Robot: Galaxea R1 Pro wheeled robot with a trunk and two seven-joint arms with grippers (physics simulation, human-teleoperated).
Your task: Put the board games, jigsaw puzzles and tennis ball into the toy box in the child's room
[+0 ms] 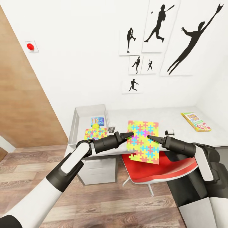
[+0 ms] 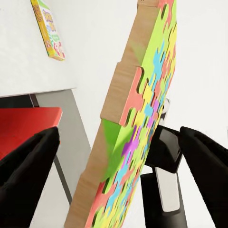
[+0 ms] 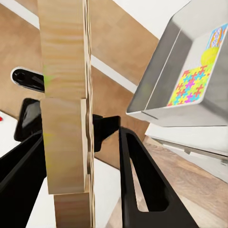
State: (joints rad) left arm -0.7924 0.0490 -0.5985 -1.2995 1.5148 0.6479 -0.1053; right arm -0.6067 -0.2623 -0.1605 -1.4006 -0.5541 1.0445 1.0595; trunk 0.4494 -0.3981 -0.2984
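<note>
Jigsaw puzzle (image 1: 143, 141) stands upright above the table (image 1: 177, 115) edge, between both grippers. Left gripper (image 1: 129, 135) and right gripper (image 1: 152, 137) each straddle it, jaws spread; whether either grips it cannot be told.

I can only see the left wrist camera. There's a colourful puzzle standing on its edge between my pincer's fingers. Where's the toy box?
Observer: The toy box sits on the left end of the table, to the left of your raised puzzle.
Operator: Is anything inside it?
Observer: Yes. A second jigsaw puzzle lies flat in it, with the tennis ball and a board game behind it.
</note>
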